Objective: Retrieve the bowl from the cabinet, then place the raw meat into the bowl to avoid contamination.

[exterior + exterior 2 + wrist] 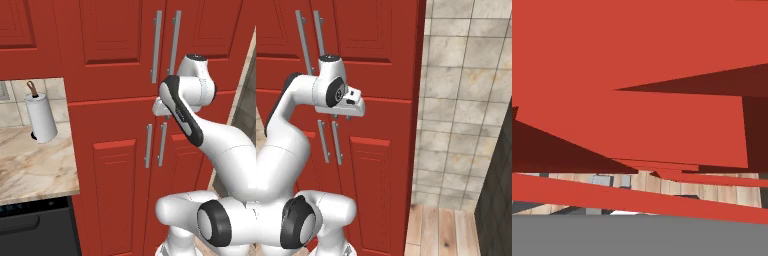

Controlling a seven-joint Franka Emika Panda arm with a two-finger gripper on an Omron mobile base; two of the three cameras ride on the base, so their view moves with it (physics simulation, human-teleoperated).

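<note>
The cabinet (120, 125) fills the centre of the left base view, all four of its doors shut, so the bowl presumably sits behind them, and neither it nor the raw meat can be located from here. The end effector (342, 117) sits left of centre in the right base view, just below the white hand, pressed close against the door face between the upper handles (165, 47) and the lower handles (155, 145); its fingers are too small and foreshortened to judge, so I cannot tell how far apart they are or whether they grip anything. The hand view is taken up with red panel edges at skewed angles, with a strip of wooden floor (712, 192) low in the frame, which suggests the hand is very near the door and tilted. The main risk, as I judge it, is that the fingers scrape or jam against the panel rather than closing round a handle bar, since they seem to sit between the pairs. A pull from this pose could also slip off. At the left edge of the left base view a paper-towel roll (41, 119) stands on the counter (35, 170), well clear.
</note>
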